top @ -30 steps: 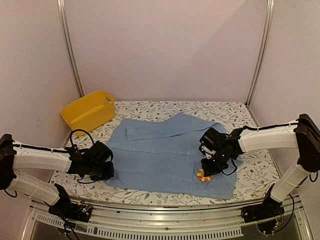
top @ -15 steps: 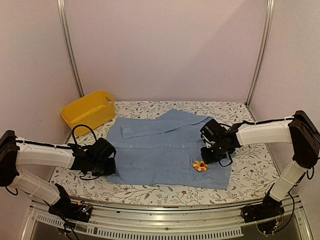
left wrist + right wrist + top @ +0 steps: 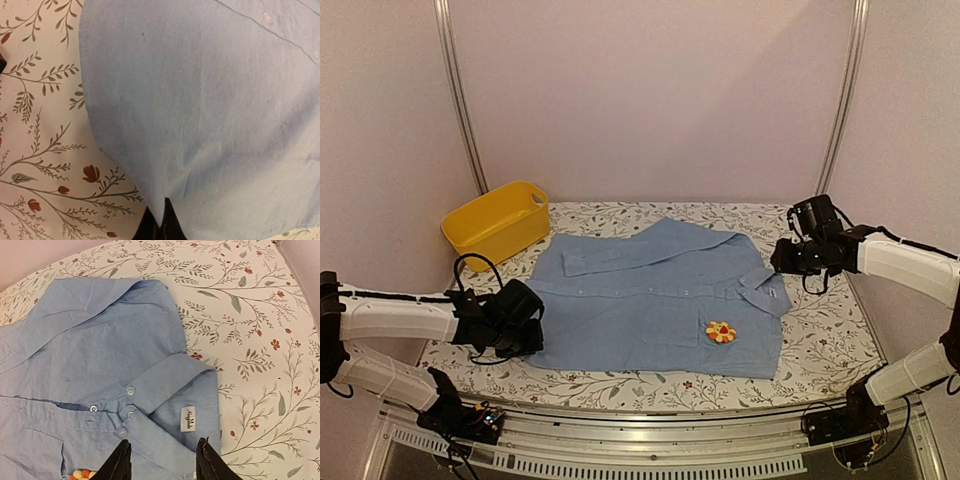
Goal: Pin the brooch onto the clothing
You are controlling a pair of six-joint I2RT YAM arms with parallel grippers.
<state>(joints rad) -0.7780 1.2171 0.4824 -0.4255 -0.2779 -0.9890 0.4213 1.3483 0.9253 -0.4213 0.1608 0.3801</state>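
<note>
brooch point(image 3: 721, 332) sits on the clothing point(image 3: 640, 295) at the chest pocket, looks placed; can't tell if the pin is through the cloth. right gripper point(image 3: 162, 462) hangs over the collar, well apart from the brooch, jaws partway apart, nothing in them. left gripper point(image 3: 528, 338) clamped tight on the clothing's left edge, likely to keep the fabric flat on the table point(image 3: 825, 340)

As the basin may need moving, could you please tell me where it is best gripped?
Probably the near long rim of the yellow basin, from above: it stands upright and open, so its thin wall gives an edge that jaws could straddle.
</note>
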